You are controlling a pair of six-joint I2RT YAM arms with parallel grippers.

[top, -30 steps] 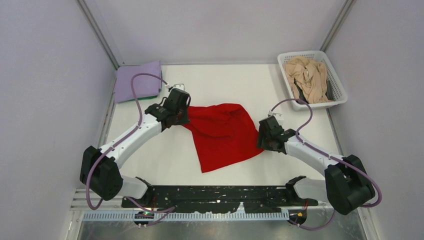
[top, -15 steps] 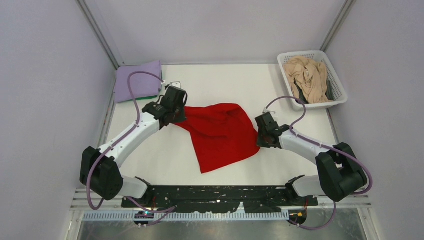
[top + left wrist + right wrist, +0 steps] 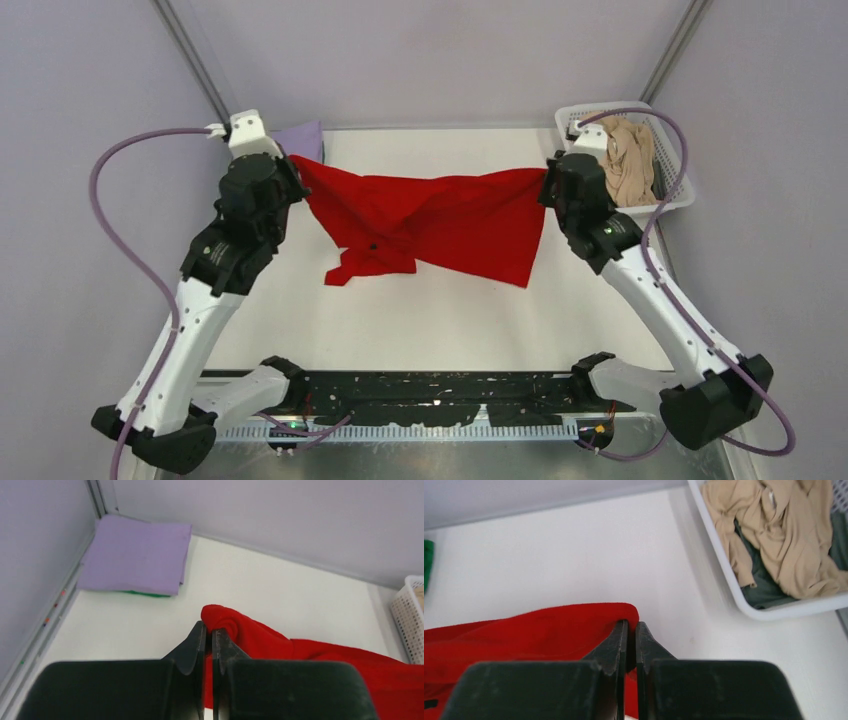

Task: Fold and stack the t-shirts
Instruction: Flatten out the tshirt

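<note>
The red t-shirt hangs stretched in the air between my two raised arms, its lower folds sagging toward the table. My left gripper is shut on its left corner, where red cloth bulges out of the closed jaws. My right gripper is shut on the right corner, and the red edge runs off leftward from the jaws. A folded lavender t-shirt lies at the back left on top of a folded green t-shirt. A crumpled beige t-shirt fills the basket.
The white lattice basket stands at the back right corner, with a dark garment under the beige one. Grey walls close in the table on the left, back and right.
The right gripper shut on the red shirt's right corner. Both arms then rose and spread apart, lifting the shirt off the table and stretching it wide.
</note>
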